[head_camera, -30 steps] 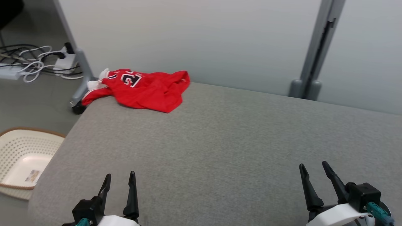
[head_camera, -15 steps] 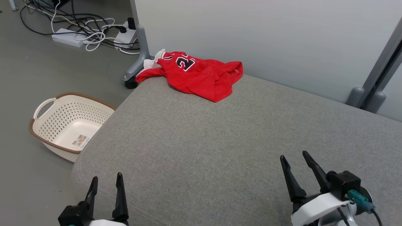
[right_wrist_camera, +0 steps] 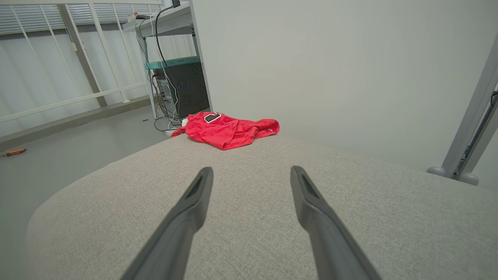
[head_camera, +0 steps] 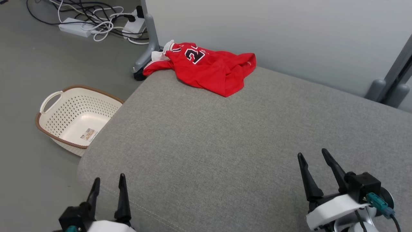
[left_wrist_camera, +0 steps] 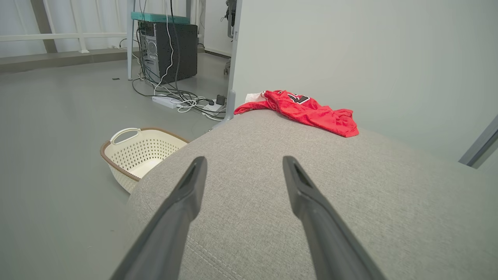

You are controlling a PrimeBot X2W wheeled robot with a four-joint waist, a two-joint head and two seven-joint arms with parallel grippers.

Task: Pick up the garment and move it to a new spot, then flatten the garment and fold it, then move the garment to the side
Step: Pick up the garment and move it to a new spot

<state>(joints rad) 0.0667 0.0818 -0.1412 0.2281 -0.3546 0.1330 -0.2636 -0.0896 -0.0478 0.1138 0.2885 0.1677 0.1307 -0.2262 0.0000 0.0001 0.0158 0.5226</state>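
A crumpled red garment (head_camera: 209, 67) with a dark number and white trim lies at the far left corner of the grey cushioned surface (head_camera: 244, 135), one end hanging over the edge. It also shows far ahead in the left wrist view (left_wrist_camera: 307, 112) and the right wrist view (right_wrist_camera: 229, 130). My left gripper (head_camera: 108, 180) hovers open at the near left edge of the surface, nothing between its fingers. My right gripper (head_camera: 313, 155) stands open over the near right, also empty. Both are far from the garment.
A cream perforated basket (head_camera: 58, 100) with a brown rim sits on the floor left of the surface. Cables and power strips (head_camera: 96, 22) lie on the floor behind. A pale partition wall (head_camera: 289, 35) runs along the far edge, with a grey post (head_camera: 392, 83) at right.
The camera has turned left and tilted down, bringing the basket and more floor into view. The garment has stayed put on the surface, and both grippers remain open.
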